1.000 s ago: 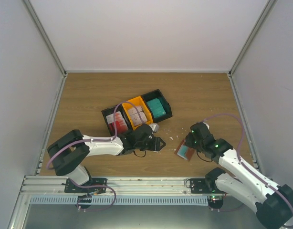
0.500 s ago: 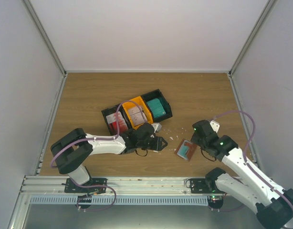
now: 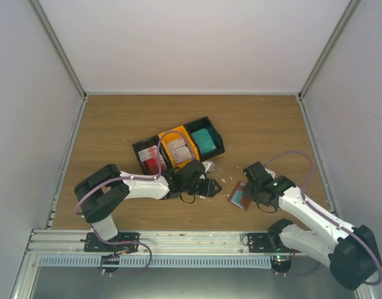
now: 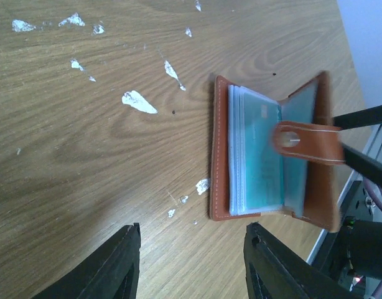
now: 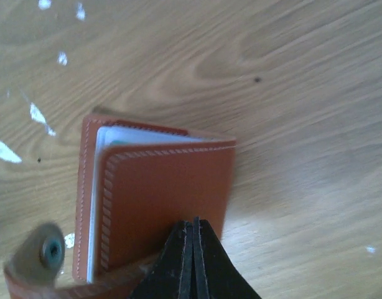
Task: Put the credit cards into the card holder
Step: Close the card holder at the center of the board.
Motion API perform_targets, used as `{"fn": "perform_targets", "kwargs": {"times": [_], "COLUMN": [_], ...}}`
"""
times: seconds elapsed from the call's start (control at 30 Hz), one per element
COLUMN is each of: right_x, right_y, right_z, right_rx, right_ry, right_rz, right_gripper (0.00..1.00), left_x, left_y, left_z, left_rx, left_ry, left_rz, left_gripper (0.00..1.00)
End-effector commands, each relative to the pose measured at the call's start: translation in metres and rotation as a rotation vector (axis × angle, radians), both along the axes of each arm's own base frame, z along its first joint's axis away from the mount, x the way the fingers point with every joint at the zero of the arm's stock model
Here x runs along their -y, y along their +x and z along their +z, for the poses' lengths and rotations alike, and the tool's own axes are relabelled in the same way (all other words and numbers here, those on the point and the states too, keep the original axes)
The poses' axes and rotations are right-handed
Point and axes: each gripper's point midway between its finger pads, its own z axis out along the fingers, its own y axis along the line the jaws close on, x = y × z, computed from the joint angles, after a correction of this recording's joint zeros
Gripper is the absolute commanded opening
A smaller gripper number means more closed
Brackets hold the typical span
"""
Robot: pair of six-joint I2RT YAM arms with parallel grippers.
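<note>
Near the front right of the table (image 3: pixel 116 124), the card holder (image 4: pixel 272 156) lies half open, right hand (image 5: pixel 193 230) pressed together at its raised cover, left hand (image 4: pixel 192 227) spread and empty just beside it; risk: closed tips slip off, cover flops shut, holder skids.

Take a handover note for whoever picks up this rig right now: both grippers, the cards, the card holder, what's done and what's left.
Left gripper: open, empty, hovering over the table beside the card holder.
Right gripper: shut, tips at the holder's cover; can't tell if it pinches the leather.
Card holder: on the table, partly open.
Done: a teal card shows in its sleeves.
Left: red cards, white-pinkish cards and teal cards sit in the bins.
</note>
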Motion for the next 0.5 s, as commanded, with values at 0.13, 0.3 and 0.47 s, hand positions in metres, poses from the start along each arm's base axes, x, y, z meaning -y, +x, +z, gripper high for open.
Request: {"fn": "perform_targets", "kwargs": {"times": [0.13, 0.3, 0.47], "right_x": [-0.058, -0.054, -0.057], "right_y": [0.012, 0.008, 0.001], "right_z": [-0.026, -0.044, -0.057], "right_rx": [-0.034, -0.091, -0.110], "right_ry": [0.200, 0.156, 0.192], "right_rz": [0.224, 0.249, 0.264], "right_gripper": [0.10, 0.15, 0.16], "left_x": [0.009, 0.019, 0.038], "left_y": [0.007, -0.002, -0.009], "left_z": [0.009, 0.009, 0.002], "left_rx": [0.041, 0.013, 0.006], "left_ry": [-0.045, -0.087, -0.080], "left_rz": [-0.029, -0.093, -0.170], "left_gripper": [0.48, 0.52, 0.53]}}
